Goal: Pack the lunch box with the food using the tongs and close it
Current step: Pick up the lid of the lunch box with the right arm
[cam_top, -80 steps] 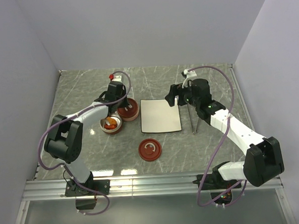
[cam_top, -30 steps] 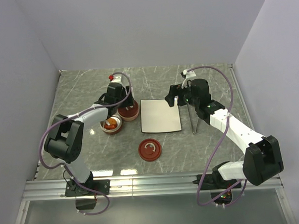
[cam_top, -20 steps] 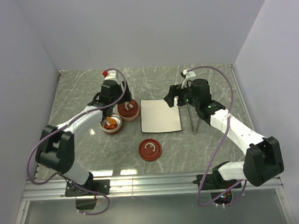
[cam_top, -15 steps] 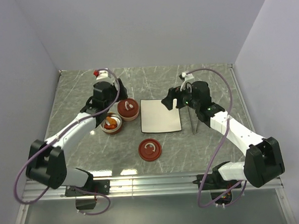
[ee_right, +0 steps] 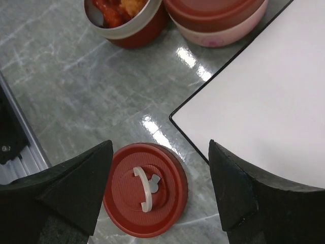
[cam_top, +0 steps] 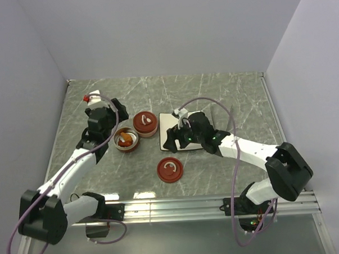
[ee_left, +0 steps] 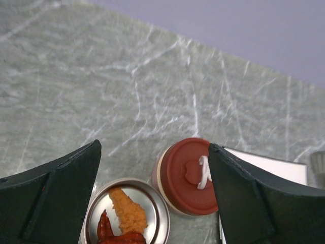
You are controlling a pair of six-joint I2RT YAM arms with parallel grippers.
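On the grey marble table (cam_top: 224,91), the white plate (ee_right: 264,91) shows bare where the right wrist camera sees it. The food (ee_left: 128,211) lies in the open tin (ee_right: 134,34), which stands beside the closed container (ee_left: 185,178), so I judge the step in hand to be lidding that tin. The right gripper (ee_right: 160,152) hangs spread wide and empty over the plate's near left edge, short of the loose lid (ee_right: 122,203), which lies flat just off the plate's corner. To do this well, it should move down and toward the front edge of the table and centre on the white handle (ee_right: 143,188). It should pinch there or across the rim, lift the lid level and set it square on the tin without nudging the closed container. The left gripper (ee_left: 153,147) is also wide and holds nothing. It hovers on the far side of the two containers and had best keep off the tin's rim. Much is hard to tell. The right arm covers most of the plate from above, and the tin is cut off in both wrist views, so the pieces cannot be counted. The tongs do not show plainly anywhere, and neither gripper holds them.
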